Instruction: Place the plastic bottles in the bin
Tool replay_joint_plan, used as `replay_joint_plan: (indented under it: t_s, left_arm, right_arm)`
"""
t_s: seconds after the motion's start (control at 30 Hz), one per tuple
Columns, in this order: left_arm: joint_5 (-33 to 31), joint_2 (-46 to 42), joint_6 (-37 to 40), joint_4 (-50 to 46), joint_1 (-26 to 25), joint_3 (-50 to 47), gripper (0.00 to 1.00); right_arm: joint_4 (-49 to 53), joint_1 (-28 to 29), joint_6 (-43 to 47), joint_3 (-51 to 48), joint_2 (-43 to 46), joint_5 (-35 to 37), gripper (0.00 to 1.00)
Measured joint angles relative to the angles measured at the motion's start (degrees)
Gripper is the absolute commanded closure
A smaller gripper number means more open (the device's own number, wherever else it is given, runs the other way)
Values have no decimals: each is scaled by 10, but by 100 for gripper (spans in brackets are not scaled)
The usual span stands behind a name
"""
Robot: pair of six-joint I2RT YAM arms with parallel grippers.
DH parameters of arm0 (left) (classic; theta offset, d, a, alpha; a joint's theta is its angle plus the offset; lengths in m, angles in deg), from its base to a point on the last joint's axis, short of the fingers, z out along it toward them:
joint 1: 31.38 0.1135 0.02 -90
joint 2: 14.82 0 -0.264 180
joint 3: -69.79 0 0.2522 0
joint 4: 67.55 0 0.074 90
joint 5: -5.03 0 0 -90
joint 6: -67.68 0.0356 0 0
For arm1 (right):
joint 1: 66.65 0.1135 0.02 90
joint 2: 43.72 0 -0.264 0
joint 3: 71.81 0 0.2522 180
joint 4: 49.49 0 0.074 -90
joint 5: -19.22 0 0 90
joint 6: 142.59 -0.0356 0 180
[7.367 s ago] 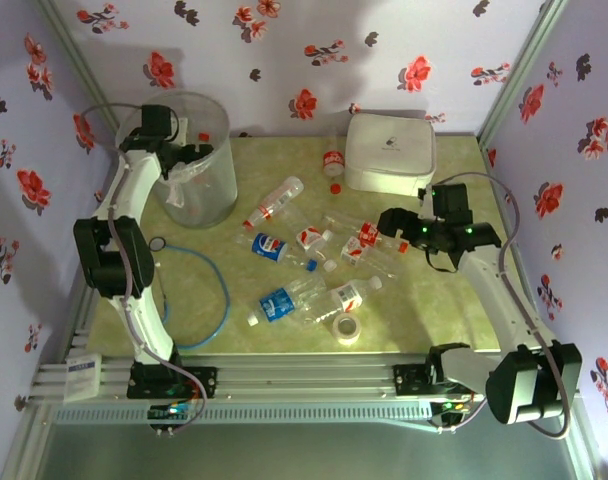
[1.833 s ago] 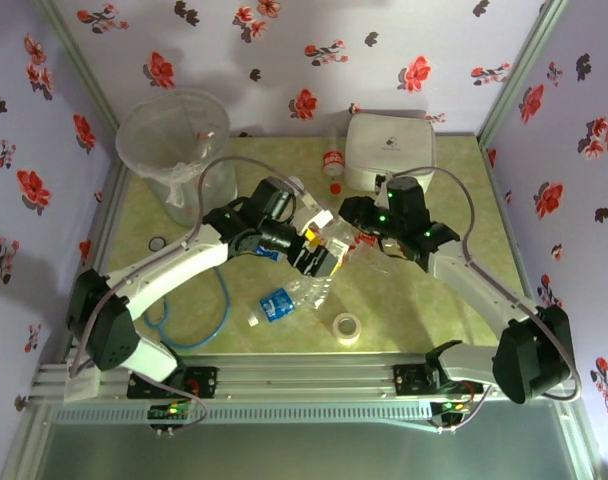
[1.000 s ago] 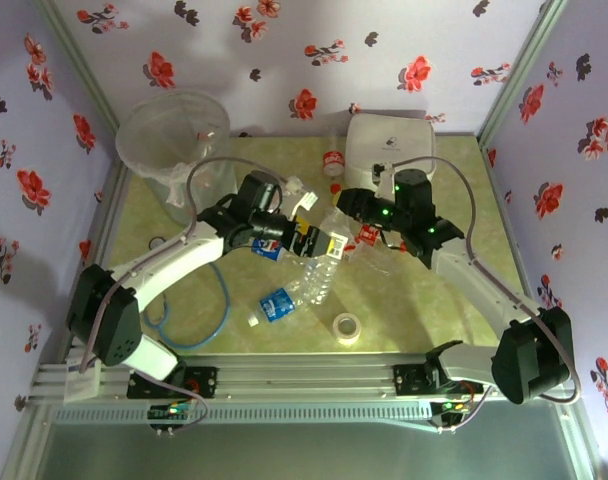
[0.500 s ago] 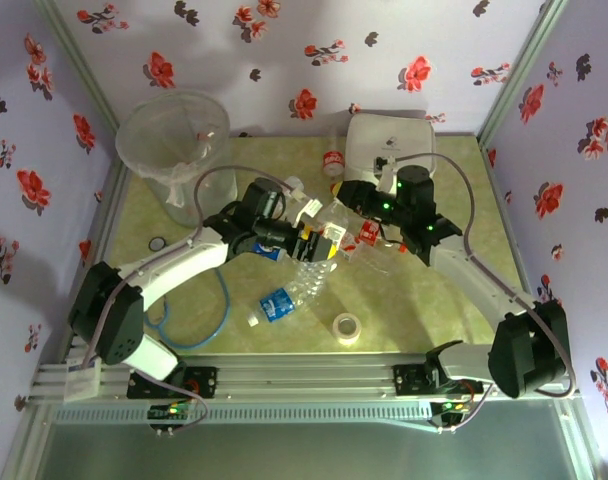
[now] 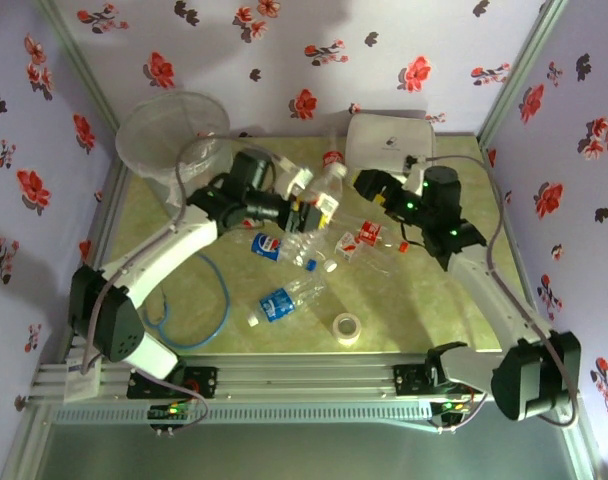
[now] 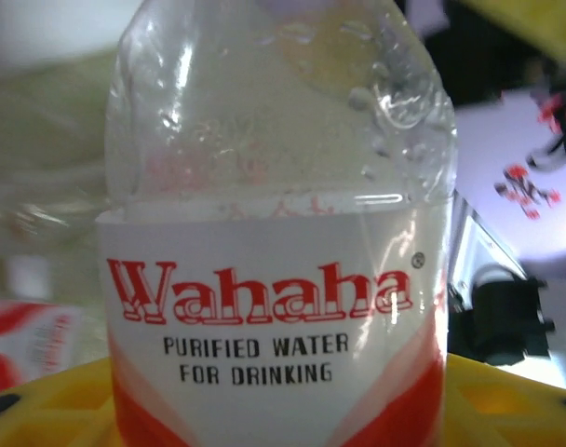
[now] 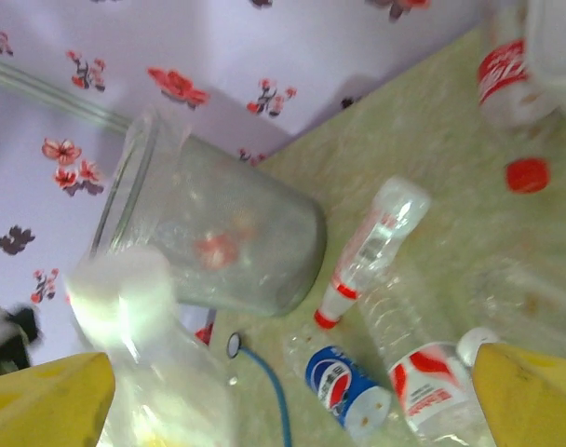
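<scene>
Leaves a blue-label bottle [image 5: 281, 302] flat on the table [image 5: 424, 310], low centre of the overhead view. Pinches a Wahaha bottle [image 6: 274, 279] between the left fingers [image 6: 41, 410] at mid-frame; holds the right fingers [image 7: 50, 396] spread wide just right of it. Shows the bin [image 5: 174, 150] standing far upper left.

Probably a robotics lab test cell, small booth walled in floral-print paper [image 5: 214, 60], metal corner posts [image 5: 521, 70], slotted aluminium rail [image 5: 304, 378] along the near edge, green mat [image 5: 424, 320], bolted robot arms [image 5: 489, 290].
</scene>
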State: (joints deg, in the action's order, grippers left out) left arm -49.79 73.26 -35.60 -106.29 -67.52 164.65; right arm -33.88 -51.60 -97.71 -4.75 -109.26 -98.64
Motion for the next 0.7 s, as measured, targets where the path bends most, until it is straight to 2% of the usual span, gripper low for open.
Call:
replay_joint_plan:
  t_s: [0.17,0.3,0.5,0.7]
  left_arm:
    - [-52,0,25,-56,98,148,54]
    - [-127,3,40,-84,178,246,58]
    - [-250,57,79,-100,248,367,65]
    - [-321,142,122,-107,291,396,69]
  right_arm:
    - [65,-11,41,0,30,24,1]
    - [110,-11,67,-6,30,31,1]
    - [149,-12,92,-15,37,43,1]
    - [174,-12,114,-16,50,57,1]
